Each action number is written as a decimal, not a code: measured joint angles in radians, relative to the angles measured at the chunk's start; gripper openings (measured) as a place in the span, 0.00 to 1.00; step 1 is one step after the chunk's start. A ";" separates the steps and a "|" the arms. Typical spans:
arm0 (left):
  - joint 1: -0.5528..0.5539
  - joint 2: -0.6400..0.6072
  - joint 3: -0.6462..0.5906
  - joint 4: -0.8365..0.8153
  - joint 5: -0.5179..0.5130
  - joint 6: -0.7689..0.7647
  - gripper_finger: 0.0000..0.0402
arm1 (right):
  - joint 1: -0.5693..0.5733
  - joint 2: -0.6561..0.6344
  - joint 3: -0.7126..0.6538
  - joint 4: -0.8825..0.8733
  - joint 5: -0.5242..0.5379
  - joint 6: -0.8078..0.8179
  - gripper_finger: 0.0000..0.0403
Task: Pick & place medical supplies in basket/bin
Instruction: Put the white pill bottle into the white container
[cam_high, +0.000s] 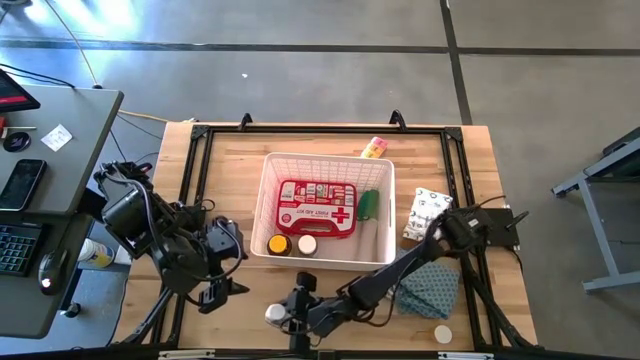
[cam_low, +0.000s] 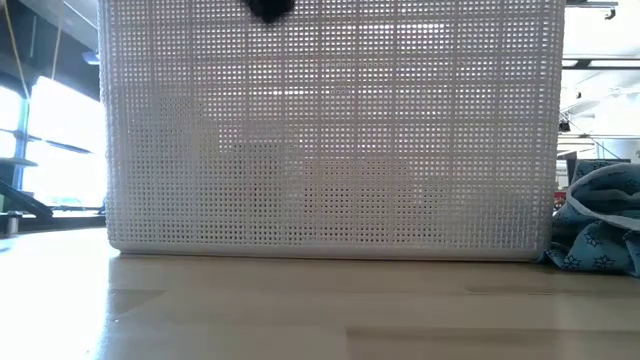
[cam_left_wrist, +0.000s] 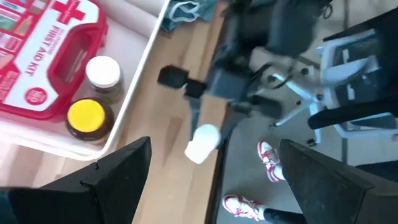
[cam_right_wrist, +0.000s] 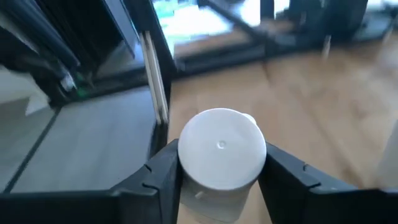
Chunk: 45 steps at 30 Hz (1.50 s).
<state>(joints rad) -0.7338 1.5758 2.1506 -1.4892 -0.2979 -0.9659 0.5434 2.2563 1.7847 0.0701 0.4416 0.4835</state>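
Note:
The white lattice basket (cam_high: 382, 228) stands mid-table and holds the red first-aid case (cam_high: 317, 207), a green roll (cam_high: 369, 204), a yellow-capped bottle (cam_high: 279, 244) and a white-capped bottle (cam_high: 307, 244). My right gripper (cam_high: 287, 316) reaches to the table's near edge, left of centre, and is shut on a small white-capped bottle (cam_right_wrist: 221, 155). My left gripper (cam_high: 220, 290) hangs open above the table's near left part, beside the basket, with nothing between its fingers. In the low view the basket's mesh wall (cam_low: 330, 130) fills the picture and a dark tip shows at the top edge. My right gripper pinches the white bottle between its two fingers, one finger (cam_right_wrist: 163, 174) on each side just under the cap (cam_right_wrist: 221, 149). The fingers come slanting down from the table's right side. The cap's flat top faces the wrist camera; the bottle's white body shows between the fingers.
A blue patterned cloth bag (cam_high: 430, 285) lies under my right arm, right of the basket. A white printed box (cam_high: 425, 212) sits beside the basket's right wall, a pink-and-yellow item (cam_high: 373, 148) at its far rim, and a small white round thing (cam_high: 442, 334) near the front right edge.

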 joint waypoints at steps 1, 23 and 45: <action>0.000 0.000 0.000 -0.005 -0.010 0.000 0.96 | 0.000 -0.022 0.000 -0.001 0.004 -0.020 0.41; 0.180 -0.015 0.026 0.114 -0.306 0.104 0.96 | -0.146 -0.531 0.002 -0.683 0.156 -0.060 0.40; 0.899 -0.084 0.023 0.191 0.271 0.784 0.96 | -0.517 -0.410 0.000 -0.861 -0.542 -0.442 0.40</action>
<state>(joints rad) 0.1652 1.4923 2.1737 -1.2977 -0.0269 -0.1823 0.0260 1.8463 1.7847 -0.7906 -0.1008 0.0419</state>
